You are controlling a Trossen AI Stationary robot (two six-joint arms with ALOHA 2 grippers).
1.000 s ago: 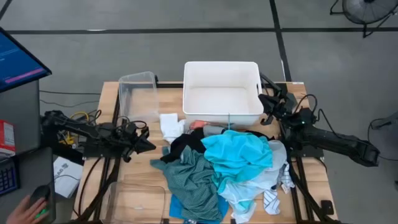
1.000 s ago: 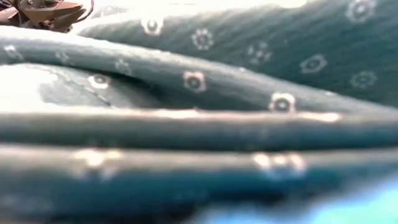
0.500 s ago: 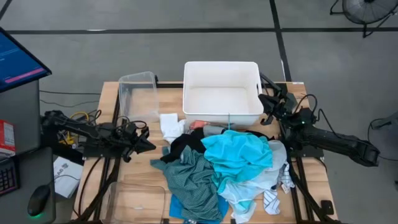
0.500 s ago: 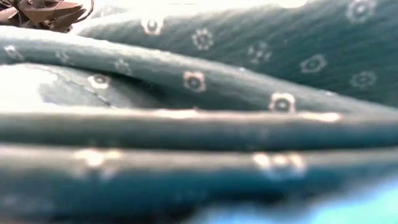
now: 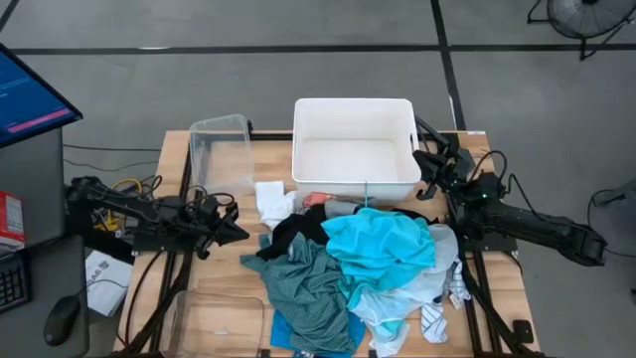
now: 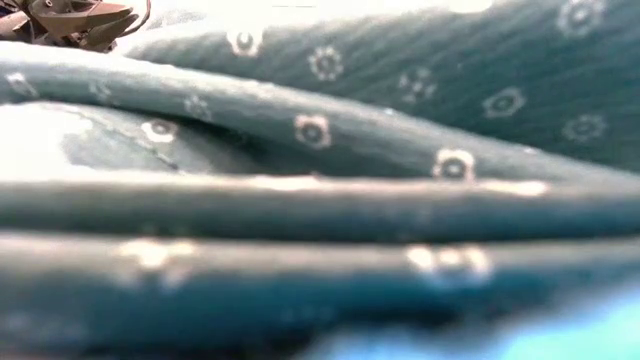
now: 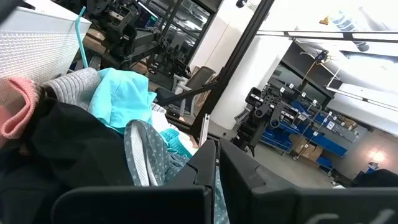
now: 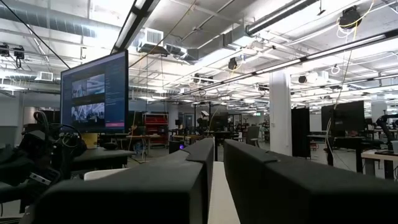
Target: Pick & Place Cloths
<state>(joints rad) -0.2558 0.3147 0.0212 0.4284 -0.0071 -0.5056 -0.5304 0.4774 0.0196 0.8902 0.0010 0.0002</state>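
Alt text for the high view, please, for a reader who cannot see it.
A heap of cloths, teal-green, turquoise, black and white, lies on a wooden table in front of an empty white tub. The left pincer and right pincer rest shut at either side, holding nothing.

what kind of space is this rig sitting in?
Likely a large industrial robotics lab: exposed ceiling ducts, a big monitor and blue shelving in the background, and other robot arm rigs beyond the table.

white tub (image 5: 354, 109): table rear centre | clear bin (image 5: 221, 151): beside tub | monitor (image 8: 94, 93): background
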